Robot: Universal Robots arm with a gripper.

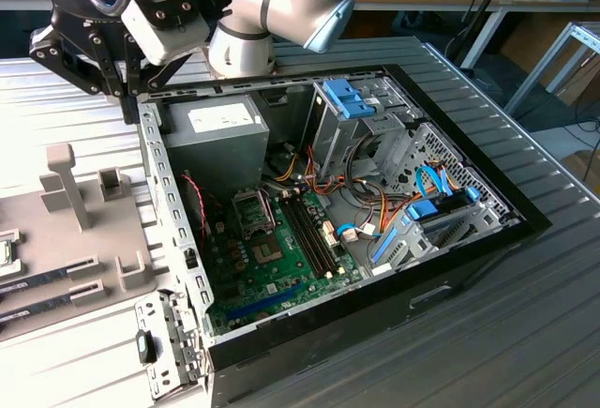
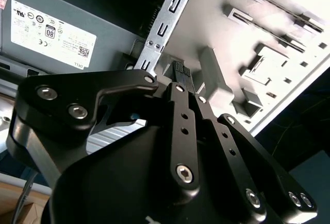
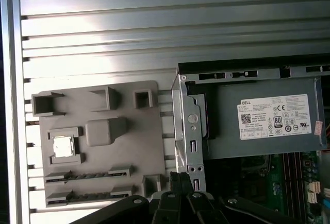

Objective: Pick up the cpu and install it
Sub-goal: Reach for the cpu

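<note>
1. The gripper (image 1: pixel 127 89) hangs over a corner of the open computer case (image 1: pixel 525 230), right above the metal edge rail beside the grey power supply (image 1: pixel 211 145).
2. In the second wrist view its two black fingers (image 2: pixel 180 126) run up to tips that are pressed together, with nothing pinched between them.
3. The cpu (image 3: pixel 63 145) sits flat, silver top up, in a square holder on the grey tray (image 3: pixel 149 136).
4. That tray lies on the slatted metal table (image 3: pixel 103 38), just beside the case, on the exterior view's left of it.
5. In the first wrist view the fingertips are over the seam where the tray's edge meets the case rail. The cpu is at the tray's opposite side, so it is well apart from them and nothing touches it.
6. A raised grey block (image 3: pixel 105 130) on the tray stands between the cpu's holder and the case-side edge.
7. Inside the case, the green motherboard (image 1: pixel 272 267) lies flat with its socket (image 1: pixel 251 209) near the power supply. There is nothing in the socket.
</note>
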